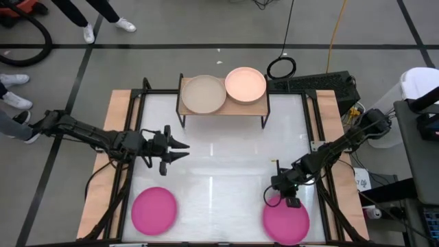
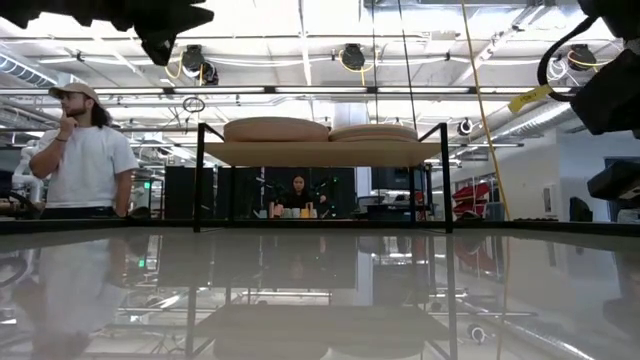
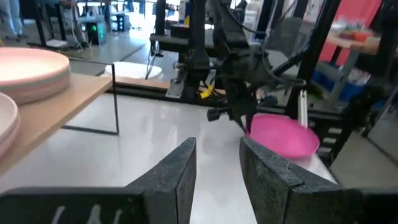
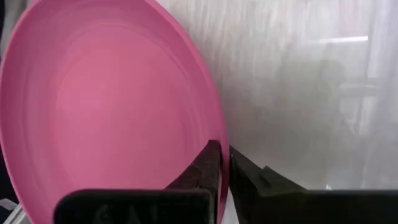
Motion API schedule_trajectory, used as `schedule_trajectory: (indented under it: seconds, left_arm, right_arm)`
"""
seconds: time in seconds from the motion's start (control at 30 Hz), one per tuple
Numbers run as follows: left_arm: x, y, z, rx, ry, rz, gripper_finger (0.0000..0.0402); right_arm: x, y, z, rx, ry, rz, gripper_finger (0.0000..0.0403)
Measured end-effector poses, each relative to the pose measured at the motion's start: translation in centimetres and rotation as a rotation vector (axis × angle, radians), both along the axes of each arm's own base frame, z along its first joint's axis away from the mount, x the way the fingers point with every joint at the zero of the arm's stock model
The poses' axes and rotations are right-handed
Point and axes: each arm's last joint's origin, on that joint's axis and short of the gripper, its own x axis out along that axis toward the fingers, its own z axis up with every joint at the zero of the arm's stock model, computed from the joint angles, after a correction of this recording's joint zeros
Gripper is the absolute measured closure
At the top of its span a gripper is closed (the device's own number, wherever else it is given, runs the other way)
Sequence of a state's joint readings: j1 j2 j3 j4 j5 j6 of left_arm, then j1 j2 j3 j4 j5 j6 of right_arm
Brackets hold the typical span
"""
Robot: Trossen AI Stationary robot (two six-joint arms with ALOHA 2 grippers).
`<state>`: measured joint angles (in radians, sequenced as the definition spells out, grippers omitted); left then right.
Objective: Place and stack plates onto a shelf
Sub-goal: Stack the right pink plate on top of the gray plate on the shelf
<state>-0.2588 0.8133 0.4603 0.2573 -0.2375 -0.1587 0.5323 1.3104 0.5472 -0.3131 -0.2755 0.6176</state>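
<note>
The shelf [image 1: 223,106] stands at the table's far edge and bears a beige stack of plates [image 1: 203,94] and a peach stack [image 1: 245,84], also seen in the low view as the beige stack [image 2: 275,128] and the peach stack [image 2: 372,132]. One magenta plate [image 1: 154,210] lies flat at the near left. A second magenta plate [image 1: 286,221] lies at the near right, with my right gripper [image 1: 285,199] shut on its far-left rim. My left gripper [image 1: 180,149] hovers open over the left middle of the table and points right, touching nothing. My right gripper [image 4: 222,148] pinches the magenta plate's rim [image 4: 219,134] between its two fingers, one finger [image 4: 208,163] over the plate's inner face and the other finger [image 4: 249,175] outside it. It comes slanting down from the table's far right. The left wrist view shows the plate [image 3: 283,134] low at the table.
Bare white tabletop [image 1: 226,158] lies between the shelf and the two magenta plates. Wooden strips and black rails [image 1: 116,137] run along both sides. A person [image 2: 85,150] stands beyond the table's far left; shoes [image 1: 14,103] show on the floor.
</note>
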Motion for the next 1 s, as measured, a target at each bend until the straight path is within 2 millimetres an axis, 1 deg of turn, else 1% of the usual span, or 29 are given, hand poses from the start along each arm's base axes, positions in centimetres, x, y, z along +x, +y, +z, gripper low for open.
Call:
schedule_trajectory:
  seconds: [0.07,0.13,0.2,0.33,0.47,0.6,0.73,0.83,0.9,0.93,1.0]
  left_arm:
    - [-0.3,0.2,0.6,-0.027,-0.028,0.006,0.0275]
    - [-1.0,0.4,2.0,-0.048,-0.096,0.006,0.0275]
    - [-2.0,0.6,3.4,-0.053,-0.165,0.005,0.0275]
    - [-4.1,1.2,5.1,0.018,-0.277,0.01,0.0275]
    - [-5.8,1.6,6.0,0.085,-0.358,0.021,0.0275]
    - [-6.9,1.9,6.5,0.045,-0.408,0.022,0.0275]
    - [-7.3,2.0,6.5,0.032,-0.406,0.021,0.0275]
    - [-7.3,2.1,6.3,0.071,-0.385,0.041,0.0275]
    - [-7.2,2.1,6.1,0.069,-0.363,0.061,0.0275]
    - [-7.2,2.1,6.0,0.057,-0.351,0.061,0.0275]
    - [-7.0,2.0,5.6,0.041,-0.311,0.057,0.0275]
  right_arm:
    - [0.2,-0.3,0.1,-0.003,-0.009,-0.014,0.0398]
    - [0.7,-0.7,0.6,-0.015,-0.037,-0.03,0.04]
    - [1.6,-1.3,1.6,-0.045,-0.108,-0.059,0.0401]
    - [4.4,-2.8,5.0,-0.157,-0.32,-0.131,0.0401]
    - [7.7,-4.9,9.7,-0.242,-0.563,-0.2,0.0402]
    - [10.1,-8.2,14.6,-0.346,-0.795,-0.374,0.0402]
    - [11.2,-12.3,18.9,-0.423,-0.974,-0.593,0.0402]
    - [11.6,-15.5,21.1,-0.448,-1.042,-0.699,0.0402]
    - [12.1,-17.4,21.9,-0.445,-1.074,-0.738,0.0402]
    - [12.3,-18.2,22.1,-0.444,-1.093,-0.754,0.0402]
    - [13.0,-20.0,22.0,-0.467,-1.097,-0.795,0.0402]
